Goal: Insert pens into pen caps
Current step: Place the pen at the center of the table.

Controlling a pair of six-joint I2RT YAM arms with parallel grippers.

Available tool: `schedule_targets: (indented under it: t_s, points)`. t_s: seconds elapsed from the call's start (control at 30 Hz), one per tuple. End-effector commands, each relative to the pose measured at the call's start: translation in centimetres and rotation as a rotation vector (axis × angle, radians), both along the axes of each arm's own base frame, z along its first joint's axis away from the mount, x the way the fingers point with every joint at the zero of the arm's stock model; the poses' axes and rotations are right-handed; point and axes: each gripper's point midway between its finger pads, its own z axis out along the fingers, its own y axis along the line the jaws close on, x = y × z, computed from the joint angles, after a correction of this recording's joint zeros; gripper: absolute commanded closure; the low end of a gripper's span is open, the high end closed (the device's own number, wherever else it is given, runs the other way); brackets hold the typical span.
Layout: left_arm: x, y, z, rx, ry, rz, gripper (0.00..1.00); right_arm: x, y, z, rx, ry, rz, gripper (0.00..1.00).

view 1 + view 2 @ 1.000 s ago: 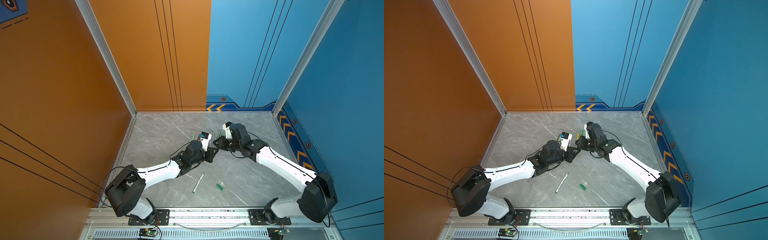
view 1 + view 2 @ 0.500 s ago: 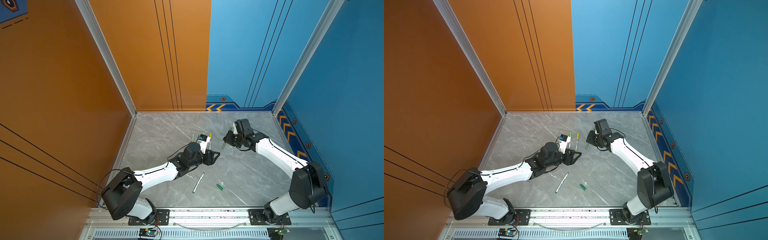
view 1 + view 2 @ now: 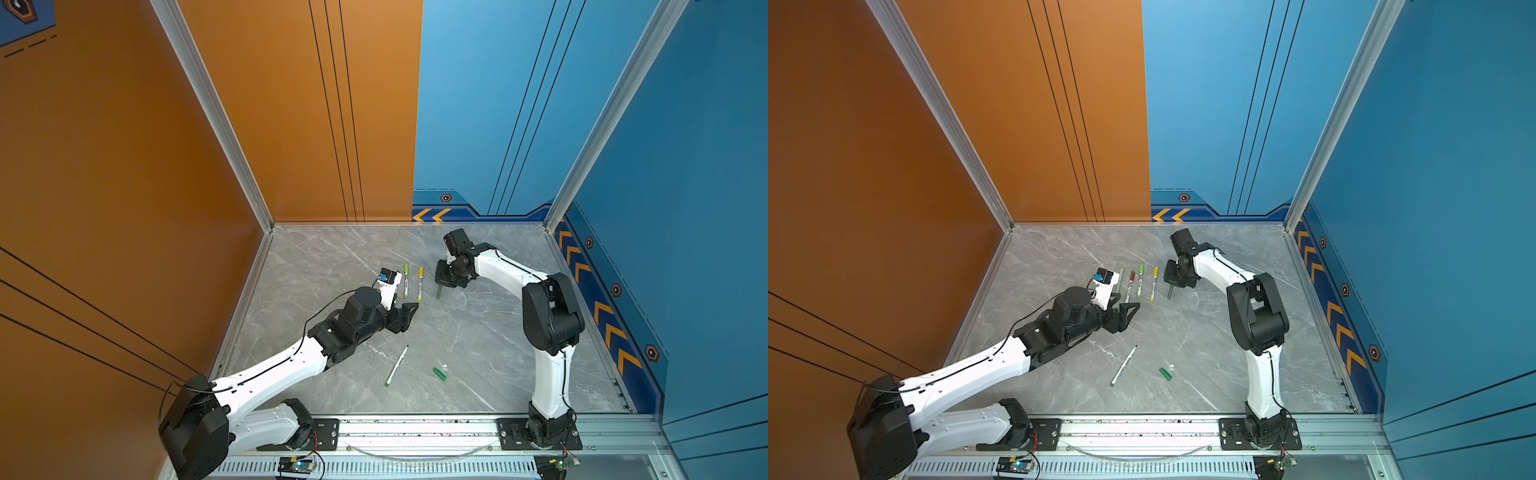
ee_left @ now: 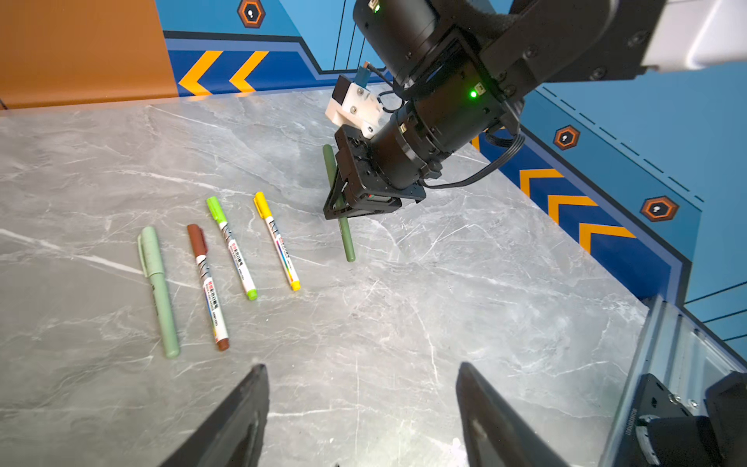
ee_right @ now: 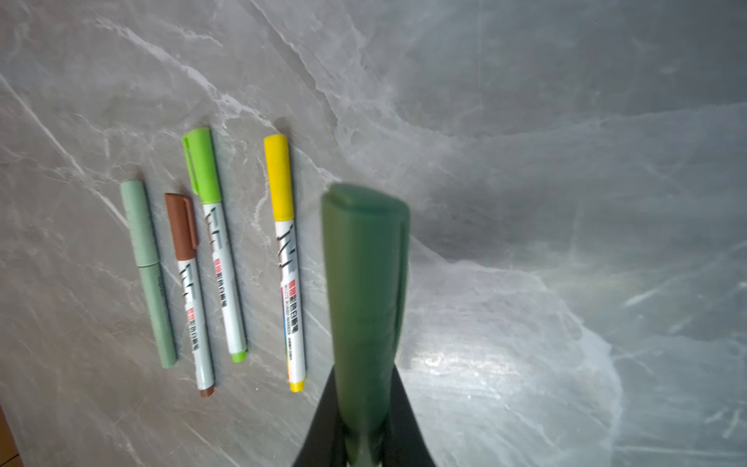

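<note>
The right hand (image 4: 343, 204) pinches the capped dark green pen (image 4: 348, 242) near the yellow pen (image 4: 278, 242), probably to lay it in that row. The left hand (image 4: 361, 404) is spread, empty. One uncapped pen (image 3: 397, 365) and a green cap (image 3: 439, 374) lie apart on the table (image 3: 498, 332).

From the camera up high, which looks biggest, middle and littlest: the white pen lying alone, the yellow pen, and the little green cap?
In a top view:
1. white pen: looks longest, but it lies nearer the camera, so first place is unsure.
2. yellow pen: looks a bit shorter.
3. green cap: clearly the littlest.
</note>
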Motion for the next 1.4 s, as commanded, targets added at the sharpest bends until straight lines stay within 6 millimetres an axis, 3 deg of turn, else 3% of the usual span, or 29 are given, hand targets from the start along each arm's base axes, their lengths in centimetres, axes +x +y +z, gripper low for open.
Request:
schedule_targets:
  t_s: [0.0,0.47,0.8,1.0,1.37]
  points:
    - [0.0,1.3,-1.0,0.064,0.002,0.025,0.27,-0.5,-0.2,-1.8,-0.053,0.068,0.046,0.94]
    - [0.5,0.8,-1.3,0.061,0.023,0.021,0.27,1.0,0.9,-4.8,-0.101,0.080,0.068,0.89]
    - [0.6,1.3,-1.1,0.053,0.022,0.032,0.27,0.6,1.1,-6.1,-0.152,0.096,0.079,0.77]
    - [0.7,1.5,-0.7,0.045,0.013,0.041,0.27,0.4,0.7,-6.9,-0.171,0.112,0.062,0.78]
    - [0.6,1.7,-0.5,0.037,0.014,0.045,0.26,-0.5,-0.1,-6.5,-0.202,0.114,0.031,0.90]
